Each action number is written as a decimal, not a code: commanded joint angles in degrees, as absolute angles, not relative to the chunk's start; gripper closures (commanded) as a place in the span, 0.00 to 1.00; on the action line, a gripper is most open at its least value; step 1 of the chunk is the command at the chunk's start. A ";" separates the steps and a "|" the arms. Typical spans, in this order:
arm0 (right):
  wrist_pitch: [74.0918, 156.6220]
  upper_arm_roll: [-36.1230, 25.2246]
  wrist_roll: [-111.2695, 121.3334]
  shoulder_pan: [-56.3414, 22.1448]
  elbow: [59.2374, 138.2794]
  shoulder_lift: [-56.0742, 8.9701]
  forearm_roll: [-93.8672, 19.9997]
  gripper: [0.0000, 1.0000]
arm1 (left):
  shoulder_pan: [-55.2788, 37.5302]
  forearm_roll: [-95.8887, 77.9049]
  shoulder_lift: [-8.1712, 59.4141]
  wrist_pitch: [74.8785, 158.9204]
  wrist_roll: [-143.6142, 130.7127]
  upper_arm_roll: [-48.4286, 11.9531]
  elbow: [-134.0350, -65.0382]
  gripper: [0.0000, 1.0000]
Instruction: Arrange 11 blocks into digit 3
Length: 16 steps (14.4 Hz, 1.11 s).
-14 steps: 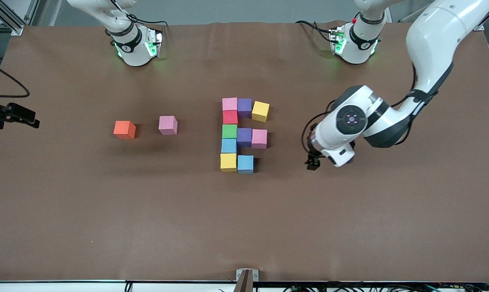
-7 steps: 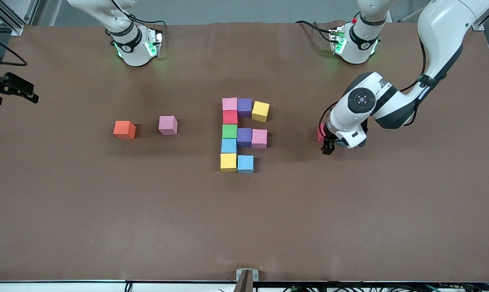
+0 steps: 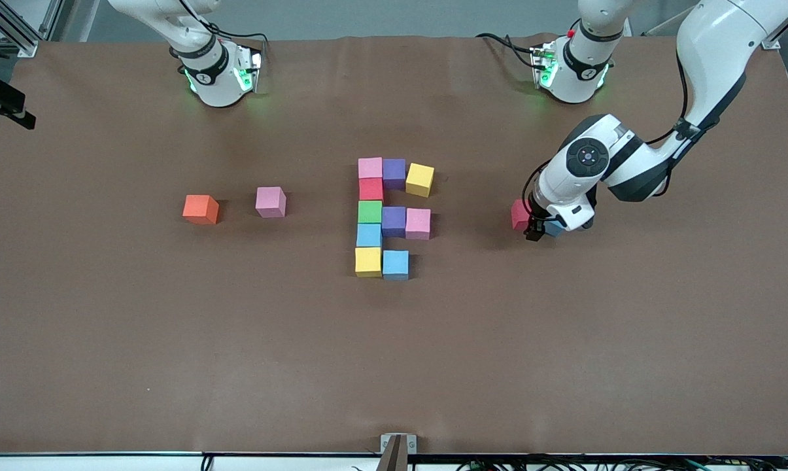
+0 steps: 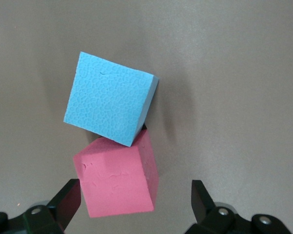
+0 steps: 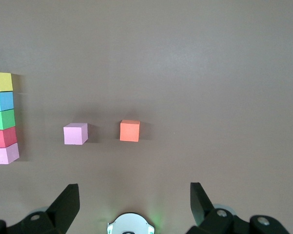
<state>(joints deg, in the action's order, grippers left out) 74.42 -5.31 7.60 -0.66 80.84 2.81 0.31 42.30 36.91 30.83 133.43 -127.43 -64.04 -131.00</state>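
Ten blocks lie joined in a cluster at mid-table: pink [image 3: 370, 167], purple [image 3: 394, 172], yellow [image 3: 420, 179], red [image 3: 371, 189], green [image 3: 369, 211], purple [image 3: 394, 220], pink [image 3: 418, 223], light blue [image 3: 369, 235], yellow [image 3: 367, 261], light blue [image 3: 395, 263]. Toward the left arm's end, a red block [image 3: 519, 214] [image 4: 118, 180] touches a light blue block [image 3: 554, 228] [image 4: 109, 105] corner to edge. My left gripper [image 3: 541, 229] [image 4: 134, 204] hangs open over them, with the red block showing between its fingers. My right gripper [image 5: 134, 204] is open, high over the table with nothing in it.
A loose pink block [image 3: 271, 201] [image 5: 75, 133] and the orange cube [image 3: 201, 209] [image 5: 129, 130] sit apart toward the right arm's end. Both arm bases [image 3: 220, 75] [image 3: 570, 69] stand at the table's back edge. A dark part of the right arm [image 3: 1, 101] shows at the table's end.
My left gripper has swung from bare table near the cluster to over the red and light blue pair. The right arm's dark part has drifted toward the robots' side.
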 commanded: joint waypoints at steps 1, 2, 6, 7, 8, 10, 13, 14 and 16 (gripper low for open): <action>72.95 -4.13 7.73 0.18 79.54 2.81 0.70 0.00 | 43.15 37.53 28.65 134.65 -132.35 -64.60 -133.06 0.00; 72.95 -4.22 7.91 -0.61 79.54 2.73 1.05 0.00 | 43.24 37.53 28.65 134.65 -133.06 -64.60 -133.33 0.00; 72.95 -4.22 8.52 -0.53 79.63 2.72 1.05 0.00 | 43.33 37.53 29.53 134.65 -133.51 -64.51 -134.47 0.00; 72.86 -4.13 8.79 -0.53 80.24 2.72 1.05 0.00 | 43.33 37.53 29.53 134.65 -133.59 -64.51 -134.39 0.00; 72.86 -4.13 8.79 -0.27 81.20 2.99 1.05 0.00 | 43.33 37.53 29.62 134.74 -133.59 -64.51 -134.38 0.00; 73.21 -4.13 8.88 -0.09 83.14 4.12 1.05 0.00 | 43.24 38.14 30.14 135.61 -133.59 -64.42 -134.30 0.00; 74.26 -4.13 9.23 0.17 84.29 4.75 1.05 0.00 | 43.16 39.20 30.94 136.32 -133.68 -64.07 -134.21 0.00; 74.44 -4.13 9.40 0.18 84.29 4.66 1.05 0.00 | 43.07 39.55 30.94 136.41 -133.68 -63.81 -134.12 0.00; 75.23 -4.04 9.67 0.09 84.90 4.92 1.05 0.00 | 42.98 40.25 31.55 136.41 -133.68 -63.37 -134.12 0.00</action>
